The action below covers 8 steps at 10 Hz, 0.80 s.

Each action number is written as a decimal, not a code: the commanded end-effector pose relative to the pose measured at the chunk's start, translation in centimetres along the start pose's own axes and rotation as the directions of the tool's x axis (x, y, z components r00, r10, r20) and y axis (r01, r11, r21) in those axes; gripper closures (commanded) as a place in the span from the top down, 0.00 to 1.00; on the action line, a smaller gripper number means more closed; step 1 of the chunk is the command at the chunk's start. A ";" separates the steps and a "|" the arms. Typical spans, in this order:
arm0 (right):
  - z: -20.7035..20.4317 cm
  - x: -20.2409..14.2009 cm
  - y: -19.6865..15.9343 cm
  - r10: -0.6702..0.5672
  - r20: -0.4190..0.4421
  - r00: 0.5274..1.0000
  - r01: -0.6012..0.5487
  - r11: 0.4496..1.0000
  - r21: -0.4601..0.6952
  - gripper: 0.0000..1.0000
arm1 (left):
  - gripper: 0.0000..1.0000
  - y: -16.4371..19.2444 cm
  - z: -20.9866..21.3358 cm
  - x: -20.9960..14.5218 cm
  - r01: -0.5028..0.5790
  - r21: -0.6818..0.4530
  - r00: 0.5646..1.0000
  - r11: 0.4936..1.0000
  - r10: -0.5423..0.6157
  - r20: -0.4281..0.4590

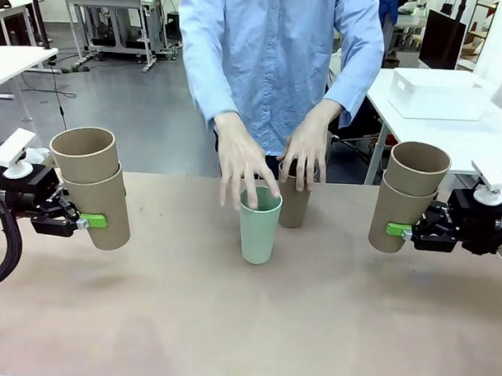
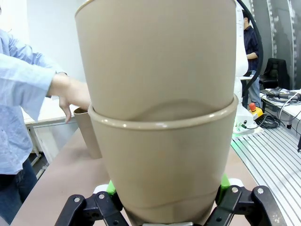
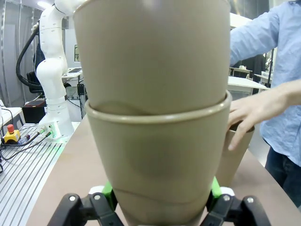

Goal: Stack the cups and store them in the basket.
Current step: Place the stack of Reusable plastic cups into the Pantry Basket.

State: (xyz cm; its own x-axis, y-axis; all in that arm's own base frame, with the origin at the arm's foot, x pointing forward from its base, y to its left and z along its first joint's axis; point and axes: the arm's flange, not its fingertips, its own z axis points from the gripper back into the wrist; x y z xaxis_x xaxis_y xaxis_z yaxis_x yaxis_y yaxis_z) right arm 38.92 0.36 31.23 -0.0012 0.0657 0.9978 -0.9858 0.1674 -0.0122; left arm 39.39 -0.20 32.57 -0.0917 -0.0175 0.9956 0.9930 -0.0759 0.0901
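Observation:
My left gripper (image 1: 100, 221) is shut on the lower cup of a two-high stack of tan cups (image 1: 93, 187), held above the table's left side. My right gripper (image 1: 395, 229) is shut on a like stack of two tan cups (image 1: 406, 200) at the right. A mint green cup (image 1: 259, 227) stands upright mid-table, with one of the person's hands (image 1: 239, 164) over its rim. The other hand (image 1: 306, 150) rests on a tan cup (image 1: 296, 204) just behind it. The left wrist view shows the held stack (image 2: 162, 141) close up; the right wrist view shows the other stack (image 3: 157, 141). The white basket (image 1: 440, 94) sits on a separate white table, far right.
The brown table (image 1: 230, 327) is bare in front of the cups. The person stands at the far edge in a light blue shirt. Other tables and equipment stand in the room behind. The single tan cup (image 2: 89, 134) is also off to the side of the left stack.

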 end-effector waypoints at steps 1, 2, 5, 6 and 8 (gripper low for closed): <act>0.0 0.2 -0.1 0.019 0.010 1.000 -0.019 1.000 -0.011 0.85 | 0.85 -0.1 -0.1 0.3 0.014 -0.003 1.000 1.000 -0.014 0.003; 0.0 0.2 -0.1 0.019 0.010 1.000 -0.019 1.000 -0.011 0.85 | 0.85 -0.1 -0.1 0.3 0.014 -0.003 1.000 1.000 -0.014 0.003; 0.0 0.2 -0.1 0.019 0.010 1.000 -0.019 1.000 -0.011 0.85 | 0.85 -0.1 -0.1 0.3 0.014 -0.003 1.000 1.000 -0.014 0.003; 0.0 0.2 -0.1 0.019 0.010 1.000 -0.019 1.000 -0.011 0.85 | 0.85 -0.1 -0.1 0.3 0.014 -0.003 1.000 1.000 -0.014 0.003; 0.0 0.2 -0.1 0.019 0.010 1.000 -0.019 1.000 -0.011 0.85 | 0.85 -0.1 -0.1 0.3 0.014 -0.003 1.000 1.000 -0.014 0.003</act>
State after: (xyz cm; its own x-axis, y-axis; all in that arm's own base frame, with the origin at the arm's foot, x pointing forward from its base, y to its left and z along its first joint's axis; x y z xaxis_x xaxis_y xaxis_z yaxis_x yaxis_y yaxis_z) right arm 38.92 0.36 31.22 -0.0012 0.0657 0.9978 -0.9858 0.1674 -0.0122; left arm 39.39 -0.20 32.57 -0.0917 -0.0175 0.9956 0.9930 -0.0759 0.0901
